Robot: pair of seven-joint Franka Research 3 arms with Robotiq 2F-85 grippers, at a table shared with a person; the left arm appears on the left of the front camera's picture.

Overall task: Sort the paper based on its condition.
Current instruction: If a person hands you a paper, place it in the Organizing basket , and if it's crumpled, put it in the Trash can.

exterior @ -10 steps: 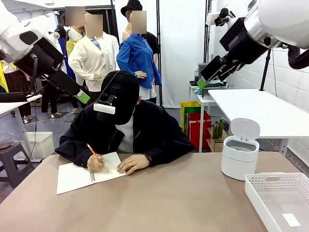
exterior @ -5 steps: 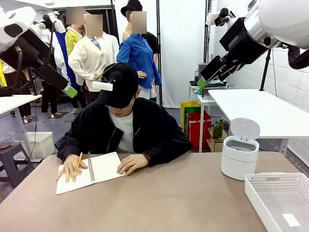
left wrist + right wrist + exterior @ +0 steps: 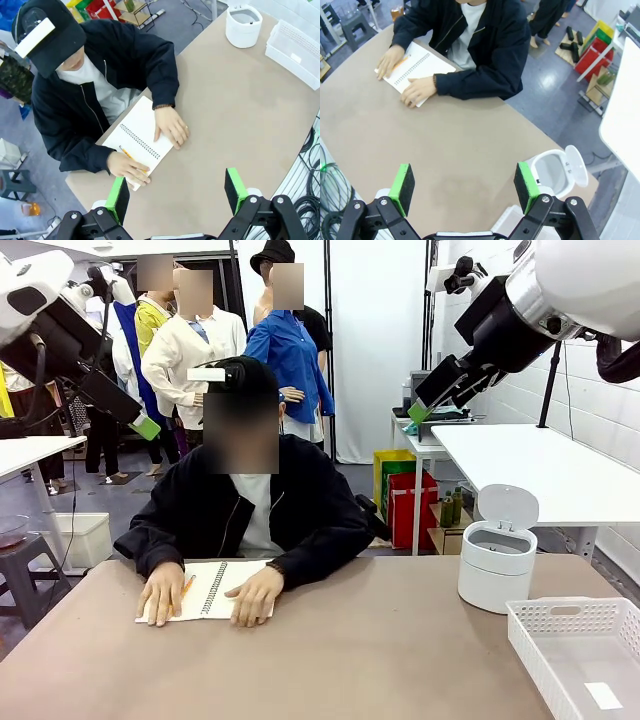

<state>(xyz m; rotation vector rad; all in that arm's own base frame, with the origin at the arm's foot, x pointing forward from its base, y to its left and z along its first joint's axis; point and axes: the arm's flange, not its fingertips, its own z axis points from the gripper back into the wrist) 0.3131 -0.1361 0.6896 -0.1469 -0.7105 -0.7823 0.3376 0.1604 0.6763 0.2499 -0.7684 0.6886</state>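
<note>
Paper wads: position undetermined. Left gripper (image 3: 176, 192) and right gripper (image 3: 464, 186) both released, jaws wide, empty, raised high above table (image 3: 380, 640). Notebook (image 3: 215, 585) under person's hands (image 3: 255, 595) at far left side; open-lidded bin (image 3: 497, 570) beside tray (image 3: 570, 608) at right end.

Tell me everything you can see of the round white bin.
The round white bin is a smooth cylinder, plastic by its look, standing upright on the tan table at the robot's right. Its lid is tipped up open at the back, showing a grey inner rim. Nothing else touches it; the white basket sits apart, nearby.
</note>
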